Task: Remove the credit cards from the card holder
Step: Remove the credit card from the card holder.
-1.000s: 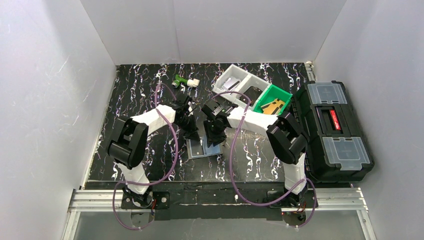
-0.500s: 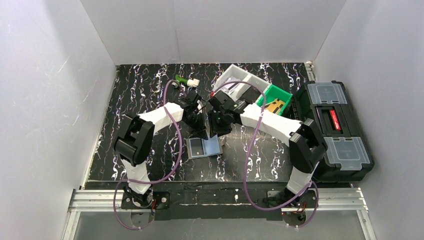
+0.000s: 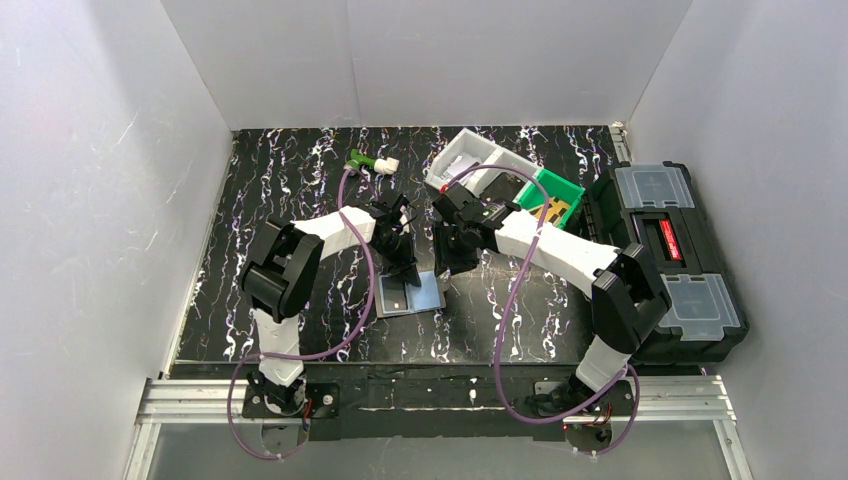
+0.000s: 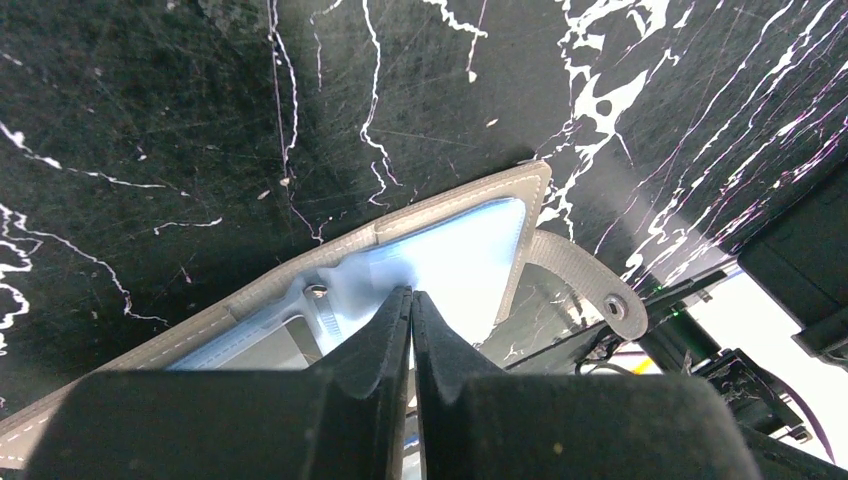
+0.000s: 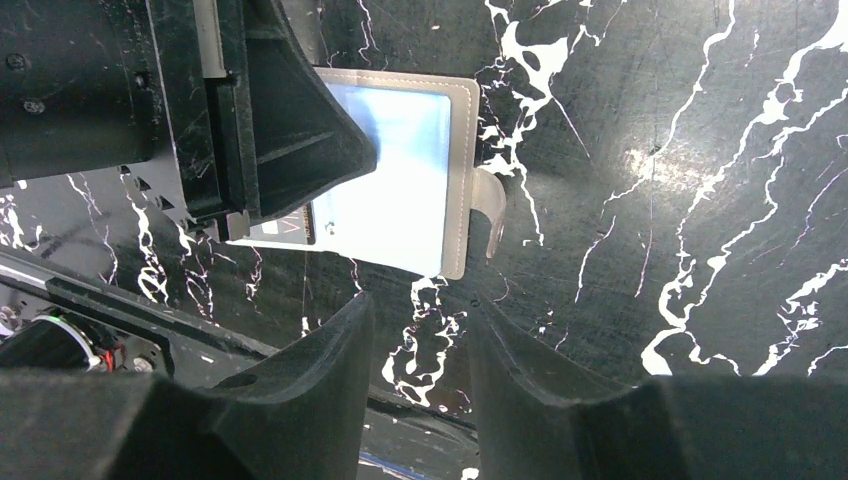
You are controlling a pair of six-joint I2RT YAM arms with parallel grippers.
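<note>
Currently the left gripper has its fingers pressed together, with nothing between them. Their tips rest on the blue inner sleeve of the holder, pinning it down. The right gripper hovers just beside the holder's near edge. Its fingers are spread and only bare table shows between them.

The holder lies open and flat between the two grippers, and its strap sticks out at the side. I cannot make out the cards clearly. None lies outside the holder, so I judge they are not yet out of the sleeves.

What could go wrong: the sleeve looks glossy, so the left tips may slip and the holder may slide or turn when the right fingers pull. The right fingers could also catch the sleeve or the cover instead of a card edge and lift the whole holder. The left fingers cover part of the sleeve, and this may block the way to a card there.

Further away stand a white bin, a green bin and a black toolbox. A small green and white part lies at the far side. None of them is in the way.
</note>
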